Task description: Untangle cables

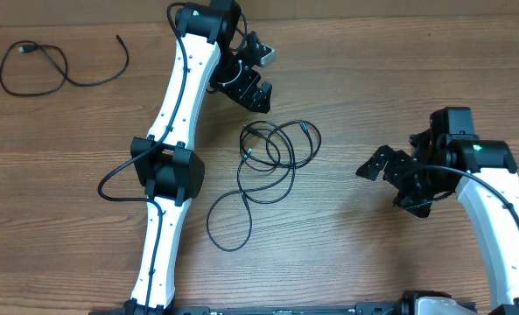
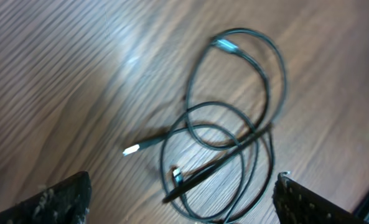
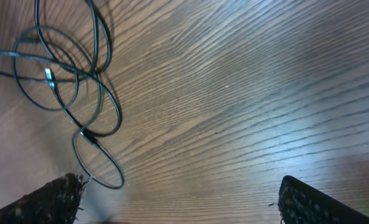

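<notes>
A tangle of thin black cables [image 1: 272,150] lies at the table's middle, with one long loop [image 1: 228,219] trailing toward the front left. One black cable [image 1: 59,68] lies apart at the far left corner. My left gripper [image 1: 252,86] is open and empty, above and just behind the tangle. In the left wrist view the tangle [image 2: 234,134] lies between the open fingers [image 2: 181,202], with a silver plug [image 2: 131,150] sticking out left. My right gripper [image 1: 396,182] is open and empty, to the right of the tangle. In the right wrist view the tangle [image 3: 66,81] sits at the upper left.
The wooden table [image 1: 373,79] carries nothing else. The left arm [image 1: 167,166] stretches from the front edge to the back, just left of the trailing loop. The right arm [image 1: 495,201] stands at the right side.
</notes>
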Motion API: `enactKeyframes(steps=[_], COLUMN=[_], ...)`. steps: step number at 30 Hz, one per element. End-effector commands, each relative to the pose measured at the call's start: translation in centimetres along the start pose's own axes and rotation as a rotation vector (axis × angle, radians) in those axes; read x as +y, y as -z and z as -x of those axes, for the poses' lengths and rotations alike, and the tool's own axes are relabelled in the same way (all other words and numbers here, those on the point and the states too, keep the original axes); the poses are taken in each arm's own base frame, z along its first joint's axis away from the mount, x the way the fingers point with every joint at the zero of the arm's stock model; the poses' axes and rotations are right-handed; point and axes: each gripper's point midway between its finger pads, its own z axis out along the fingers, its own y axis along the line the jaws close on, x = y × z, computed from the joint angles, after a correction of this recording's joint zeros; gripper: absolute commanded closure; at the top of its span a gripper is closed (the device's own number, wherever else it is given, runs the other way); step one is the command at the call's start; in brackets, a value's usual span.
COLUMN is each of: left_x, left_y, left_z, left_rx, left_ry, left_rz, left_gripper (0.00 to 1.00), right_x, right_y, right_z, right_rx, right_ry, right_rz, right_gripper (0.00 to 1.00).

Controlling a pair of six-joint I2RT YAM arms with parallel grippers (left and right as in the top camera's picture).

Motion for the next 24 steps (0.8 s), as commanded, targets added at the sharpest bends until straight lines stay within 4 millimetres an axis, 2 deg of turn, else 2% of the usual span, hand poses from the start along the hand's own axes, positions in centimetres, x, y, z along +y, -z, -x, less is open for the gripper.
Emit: enactKeyframes(steps=[1, 5, 10, 15, 18, 20, 22, 23, 24], left_x=[-2.5, -2.8, -2.8, -2.8, -2.7, -2.8, -2.7, -2.7, -2.7], left_y=[0.1, -1.3, -3.7, -5.2, -5.9, -6.1, -6.1, -6.1, -6.1], left_z=[0.5, -0.4, -2.5, -3.7, -3.7, -3.8, -3.7, -3.6, -3.5], left_rx=[-0.055, -0.013, 0.066, 0.106, 0.101, 0.101, 0.097, 0.094, 0.089], left_ry=[-0.227, -0.252, -0.286, -0.26, -0.259, -0.255, -0.257, -0.259, -0.257], left_rz=[-0.134, -0.168, -0.23, -0.271, -0.278, -0.288, -0.286, -0.285, -0.283], left_gripper=[0.02, 0.0, 0.13, 0.17, 0.3, 0.34, 0.61, 0.71, 0.76], right_x=[1.2, 2.3, 3.0, 3.2, 3.3, 3.2, 3.2, 3.2, 3.2], right_y=[-0.6, -1.1, -1.3, -1.4, -1.4, -1.4, -1.4, -1.4, -1.4], right_z=[-0.9, -1.4, -1.5, -1.4, -1.4, -1.4, -1.4, -1.4, -1.4], right_rx=[0.021, 0.023, 0.017, 0.013, 0.009, 0.011, 0.013, 0.013, 0.013], right_ry=[0.066, 0.115, 0.103, 0.109, 0.107, 0.103, 0.101, 0.101, 0.101], right_rz=[0.008, 0.016, 0.025, 0.029, 0.031, 0.031, 0.03, 0.03, 0.029], right_gripper=[0.0, 0.0, 0.0, 0.0, 0.0, 0.0, 0.0, 0.0, 0.0])
